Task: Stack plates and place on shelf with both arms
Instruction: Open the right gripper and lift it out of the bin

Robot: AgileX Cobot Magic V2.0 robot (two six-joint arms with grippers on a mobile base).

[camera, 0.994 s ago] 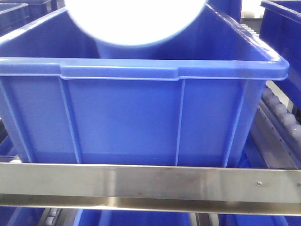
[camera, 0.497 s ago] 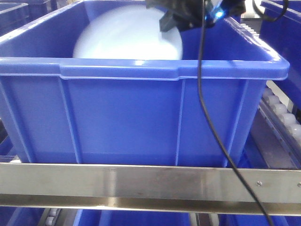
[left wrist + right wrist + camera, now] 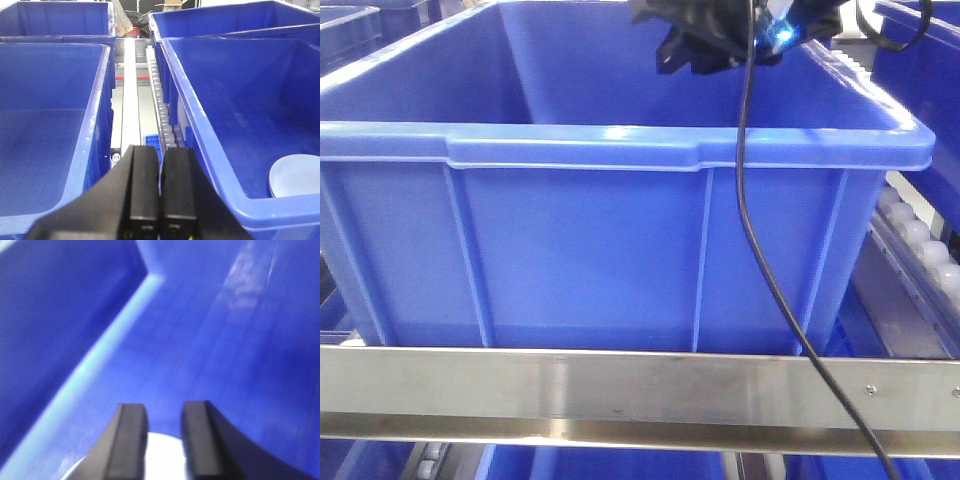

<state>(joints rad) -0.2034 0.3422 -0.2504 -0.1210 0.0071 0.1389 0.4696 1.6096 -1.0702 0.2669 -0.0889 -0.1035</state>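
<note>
Plates (image 3: 296, 175) lie in the crate (image 3: 210, 120) at my 4 o'clock, seemingly delivered; my right end effector (image 3: 165, 440) is parted, empty; left end effector (image 3: 160, 200) closed, empty.

The right gripper (image 3: 164, 440) occupies the lower centre of the view, two dark fingers (image 3: 127, 440) standing parallel with a narrow gap between them. Below and between the fingers a pale, overexposed surface shows, consistent with a plate (image 3: 165, 457); only a small part is visible, and contact with the fingers cannot be confirmed from this view. Beyond the gripper lies the blurred interior of a blue crate (image 3: 225, 340). A lighter seam (image 3: 100, 355) runs diagonally from the upper area down to the gripper's left, where a darker wall meets a brighter surface. A faint glare patch sits ahead and to the gripper's right.
</note>
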